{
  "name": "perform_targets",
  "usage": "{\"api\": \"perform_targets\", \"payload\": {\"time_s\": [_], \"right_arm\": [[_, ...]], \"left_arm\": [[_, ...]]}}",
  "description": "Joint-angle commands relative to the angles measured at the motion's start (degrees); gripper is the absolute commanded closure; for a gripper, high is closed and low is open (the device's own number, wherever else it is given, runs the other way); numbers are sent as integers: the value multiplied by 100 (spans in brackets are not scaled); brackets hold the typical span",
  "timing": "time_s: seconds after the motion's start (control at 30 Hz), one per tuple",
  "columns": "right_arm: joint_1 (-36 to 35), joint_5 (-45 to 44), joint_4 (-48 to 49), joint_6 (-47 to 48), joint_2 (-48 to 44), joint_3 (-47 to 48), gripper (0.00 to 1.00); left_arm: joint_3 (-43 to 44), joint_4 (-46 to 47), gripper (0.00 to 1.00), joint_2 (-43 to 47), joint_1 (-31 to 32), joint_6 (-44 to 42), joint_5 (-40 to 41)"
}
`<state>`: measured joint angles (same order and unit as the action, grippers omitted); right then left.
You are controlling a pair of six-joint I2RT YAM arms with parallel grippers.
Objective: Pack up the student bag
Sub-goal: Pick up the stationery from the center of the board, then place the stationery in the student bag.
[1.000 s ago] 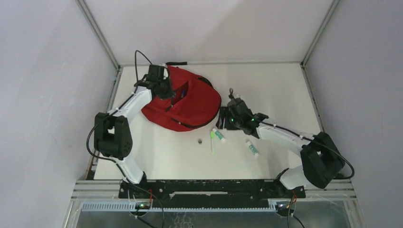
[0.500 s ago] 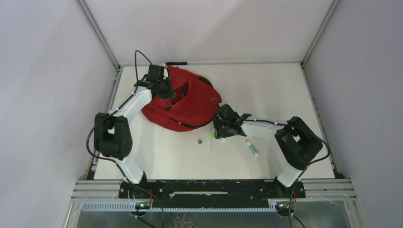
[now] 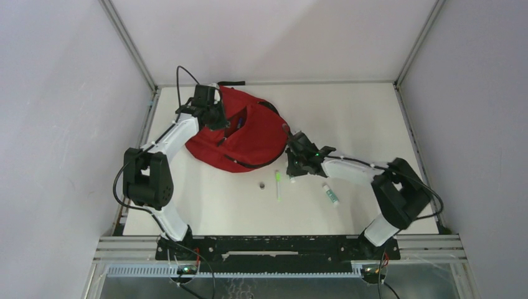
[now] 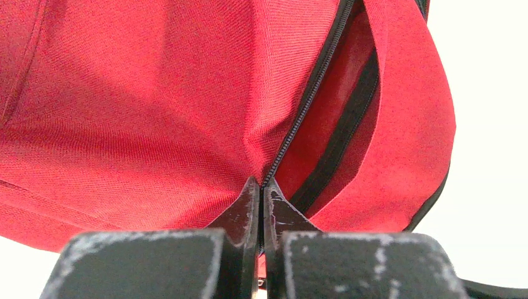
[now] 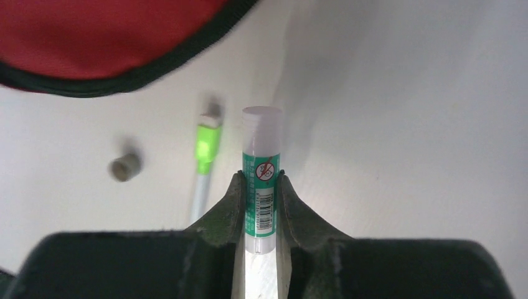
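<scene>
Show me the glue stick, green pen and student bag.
glue stick (image 5: 260,187), right wrist view, label
green pen (image 5: 206,146), right wrist view, green end
student bag (image 3: 252,134), top external view, red fabric

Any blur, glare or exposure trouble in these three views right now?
Top external: even light, sharp, no glare. Left wrist: bag weave crisp, table blown out to white. Right wrist: glue stick sharp; bag edge, pen and small cap smeared; soft shadow on the table right of the stick.
</scene>
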<state>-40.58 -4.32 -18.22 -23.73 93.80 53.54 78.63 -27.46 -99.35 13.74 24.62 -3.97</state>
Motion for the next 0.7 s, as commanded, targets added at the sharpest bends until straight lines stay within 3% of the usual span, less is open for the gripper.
{"api": "perform_targets", "payload": {"time_s": [0.0,0.23,0.67], "right_arm": [[91,153,101,-336,-882,481,89],[207,994,992,-1277,-332,1530,89],[216,1543,1959,-2990,2086,4013,89]], "left_arm": [[38,30,100,390,-11,32,-209],[65,-27,100,422,-18,-8,-195],[-13,-23,100,756,-61,-62,-182]]}}
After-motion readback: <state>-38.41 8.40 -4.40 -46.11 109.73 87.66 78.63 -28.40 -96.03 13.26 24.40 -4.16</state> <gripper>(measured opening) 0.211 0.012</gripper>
